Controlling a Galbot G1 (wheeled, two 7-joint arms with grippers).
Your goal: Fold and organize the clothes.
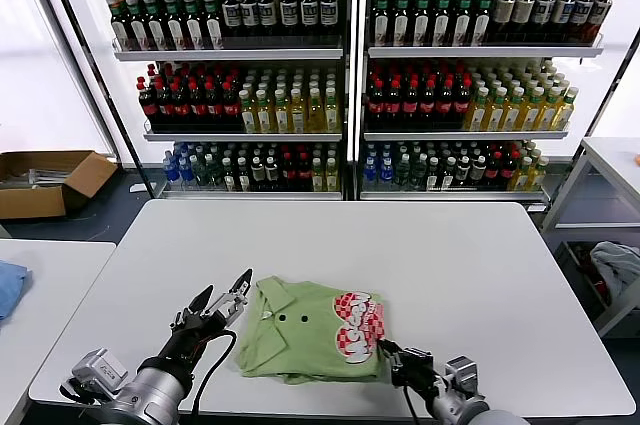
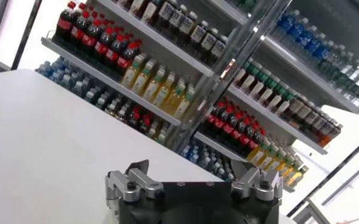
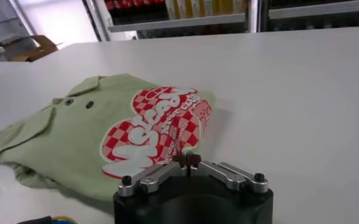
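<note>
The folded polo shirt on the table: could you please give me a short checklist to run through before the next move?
1. Polo shirt lies folded on the white table: ok.
2. Collar, buttons and checkered logo face up: ok.
3. Left gripper is open, beside the shirt's collar edge and holding nothing: ok.
4. Right gripper is shut at the shirt's near corner; whether it pinches fabric: cannot tell.
5. Bottom edge is neat; fabric bunches at the near-left edge in the right wrist view: not ok.
6. A second shirt within reach: cannot tell.
</note>
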